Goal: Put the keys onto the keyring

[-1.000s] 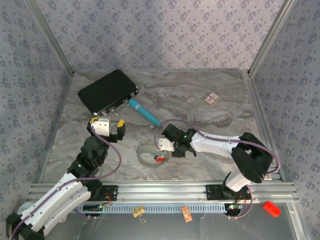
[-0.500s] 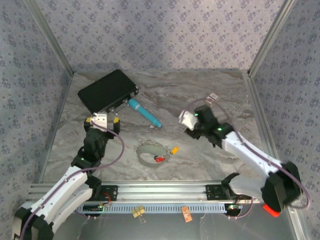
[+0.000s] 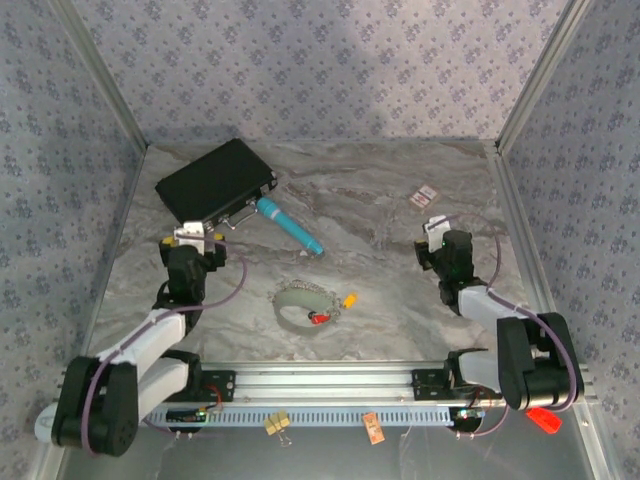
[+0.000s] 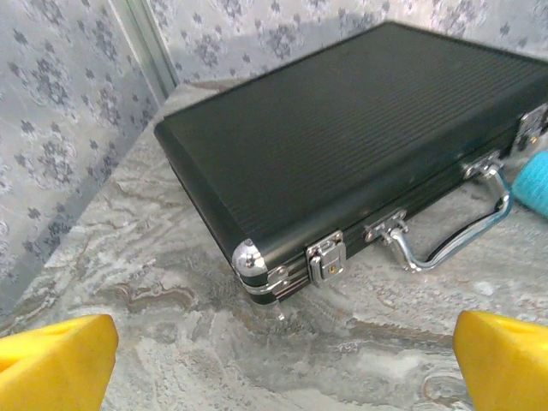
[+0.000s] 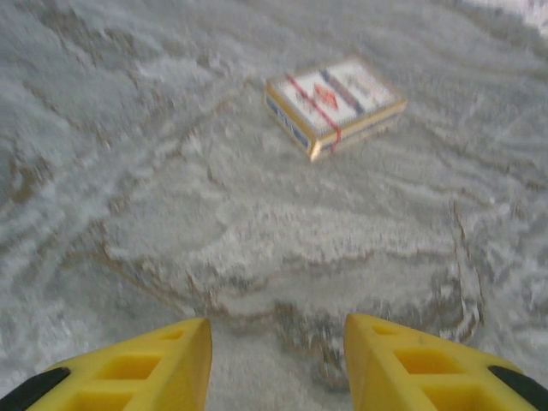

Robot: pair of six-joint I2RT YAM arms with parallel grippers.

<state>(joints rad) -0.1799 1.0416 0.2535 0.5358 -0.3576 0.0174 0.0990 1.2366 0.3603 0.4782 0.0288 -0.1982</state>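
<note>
**Both grippers empty and off to the sides, and this looks fiddly**

The right gripper (image 5: 276, 364) has its jaws partly apart with only marble between them. It faces a little card box (image 5: 334, 103) near the top of its wrist view. The left gripper (image 4: 278, 368) is spread wide and empty too, staring at the black case (image 4: 342, 145). In the overhead view both sit off to the left and right, well apart from the work.

The keyring (image 3: 300, 303) lies flat in the lower middle of the overhead frame, with its long axis running roughly left-right. The yellow-orange key (image 3: 349, 299) sits just off its right end, and the red key (image 3: 318, 318) is at its lower-right edge. They're too small for me to call which way they point, or whether either is already threaded.

My worry is that those keys are far smaller than the fingers and lie flat on smooth stone. A pinch could easily skid one away. It could also catch the loop along with the key and drag everything out of line.
</note>
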